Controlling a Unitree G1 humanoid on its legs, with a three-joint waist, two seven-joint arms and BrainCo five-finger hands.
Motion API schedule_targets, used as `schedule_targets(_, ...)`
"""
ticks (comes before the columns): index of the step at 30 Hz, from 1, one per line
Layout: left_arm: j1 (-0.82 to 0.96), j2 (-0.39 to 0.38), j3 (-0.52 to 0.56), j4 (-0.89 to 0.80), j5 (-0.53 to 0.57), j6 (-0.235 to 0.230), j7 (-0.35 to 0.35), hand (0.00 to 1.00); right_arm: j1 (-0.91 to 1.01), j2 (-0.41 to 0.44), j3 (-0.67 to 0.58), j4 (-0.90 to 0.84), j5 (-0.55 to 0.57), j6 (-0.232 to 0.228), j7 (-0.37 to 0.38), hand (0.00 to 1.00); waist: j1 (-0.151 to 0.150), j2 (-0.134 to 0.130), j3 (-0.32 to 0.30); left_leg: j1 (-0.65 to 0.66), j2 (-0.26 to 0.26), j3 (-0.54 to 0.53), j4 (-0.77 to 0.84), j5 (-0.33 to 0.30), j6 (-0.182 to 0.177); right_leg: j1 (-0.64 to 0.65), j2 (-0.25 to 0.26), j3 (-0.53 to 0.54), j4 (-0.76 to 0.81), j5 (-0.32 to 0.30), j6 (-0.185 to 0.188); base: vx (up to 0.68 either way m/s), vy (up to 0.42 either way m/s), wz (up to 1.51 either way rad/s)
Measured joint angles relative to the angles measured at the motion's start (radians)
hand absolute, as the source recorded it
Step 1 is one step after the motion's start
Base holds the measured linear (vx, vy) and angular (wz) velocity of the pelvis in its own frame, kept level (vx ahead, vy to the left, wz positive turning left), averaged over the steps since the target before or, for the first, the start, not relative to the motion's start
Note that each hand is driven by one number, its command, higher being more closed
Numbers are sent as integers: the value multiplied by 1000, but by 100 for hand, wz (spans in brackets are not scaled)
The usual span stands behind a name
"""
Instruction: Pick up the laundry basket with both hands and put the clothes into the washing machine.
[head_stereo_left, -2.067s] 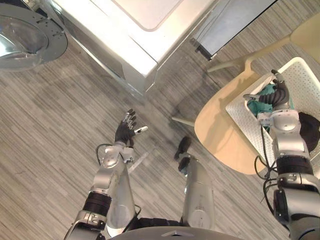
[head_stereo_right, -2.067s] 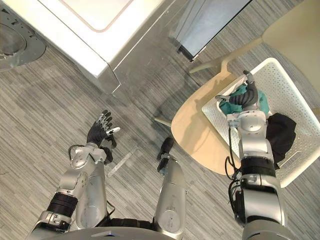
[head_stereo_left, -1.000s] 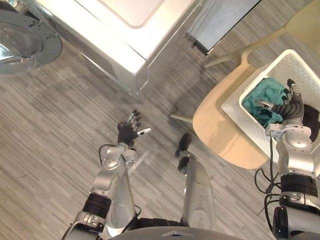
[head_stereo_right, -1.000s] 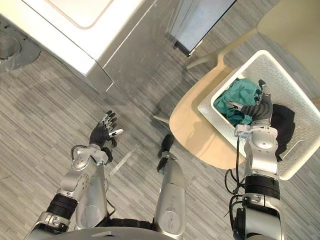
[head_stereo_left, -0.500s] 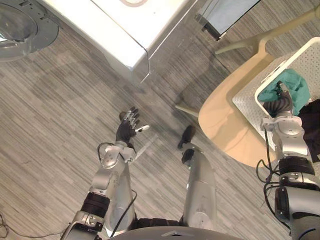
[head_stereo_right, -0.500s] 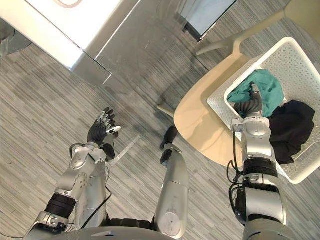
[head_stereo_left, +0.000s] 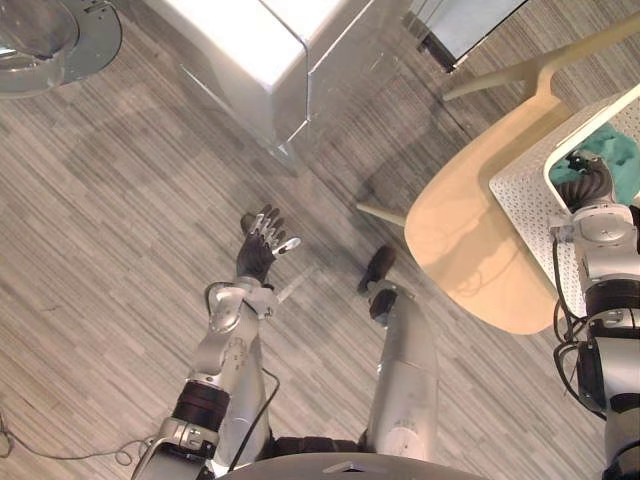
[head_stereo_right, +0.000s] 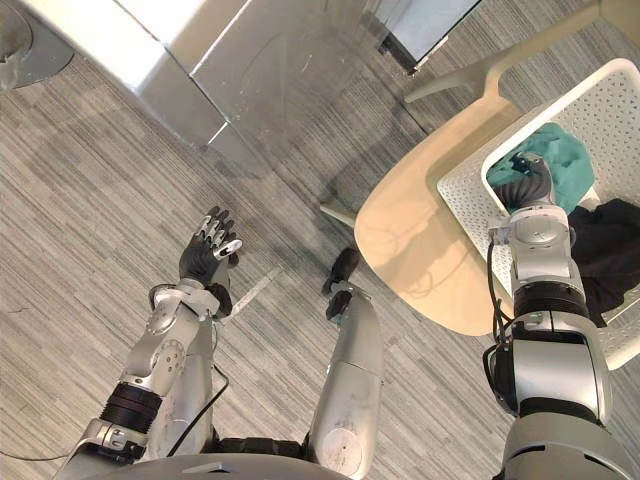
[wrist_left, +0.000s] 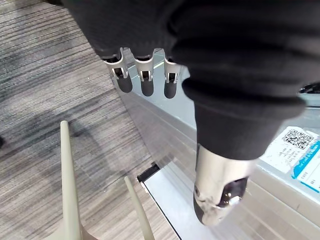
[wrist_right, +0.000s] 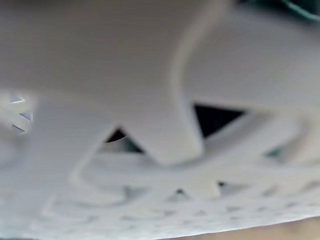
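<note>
Fingers (wrist_left: 146, 86) of the left hand (head_stereo_left: 258, 255) are straight, spread and empty above the floor (head_stereo_left: 120, 220). The right hand (head_stereo_right: 528, 182) is inside the laundry basket at the teal cloth, grip unreadable. With basket and clothes (head_stereo_right: 565, 160) on the chair (head_stereo_right: 420, 240), the left hand should probably take the far rim before lifting.

A home laundry corner: white washing machine (head_stereo_left: 255, 45) with round glass door (head_stereo_left: 40, 35), grey plank floor (head_stereo_left: 110, 260), pale wooden chair (head_stereo_left: 465, 245) carrying a white perforated basket (head_stereo_left: 522, 200) of clothes (head_stereo_right: 568, 162).

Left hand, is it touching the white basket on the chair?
Apart. The right eye view shows the left hand open above the floor, with the wooden chair seat between it and the laundry basket.
</note>
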Motion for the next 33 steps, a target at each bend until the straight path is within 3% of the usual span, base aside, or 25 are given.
schedule_targets(6, 0, -14, 40, 0, -15, 0, 10, 0, 66, 69, -88, -125, 54, 21, -49, 100, 9, 4, -2, 2, 22, -10, 55, -1, 2, 32, 16, -7, -5, 1, 0, -19, -29, -3)
schedule_targets(9, 1, -12, 37, -2, -18, -8, 17, 0, 133, 145, -124, -215, 85, 25, -79, 100, 18, 11, -6, 14, 50, -17, 121, -33, 17, 82, 33, -12, -16, 8, -4, 3, -39, -10)
schedule_targets(14, 7, -8, 35, -3, -30, -9, 15, 0, 161, 179, -161, -337, 125, 27, -98, 100, 33, 19, -10, 67, 74, -10, 171, -83, 15, 152, 51, -1, -39, 10, 1, -6, -33, -13)
schedule_targets(24, 51, 42, -69, -71, -26, -12, -14, 0, 218, 181, -261, -522, 169, 18, -136, 100, 29, 24, -23, 247, 92, 10, 195, -149, 10, 374, 77, -1, -157, 41, 24, 5, -11, -9)
schedule_targets(33, 44, 82, -142, -83, -13, -22, -36, 0, 196, 178, -225, -538, 200, -8, -115, 100, 37, 25, -67, 276, 99, 38, 170, -155, 9, 423, 103, 6, -278, 110, 31, 37, -8, -10)
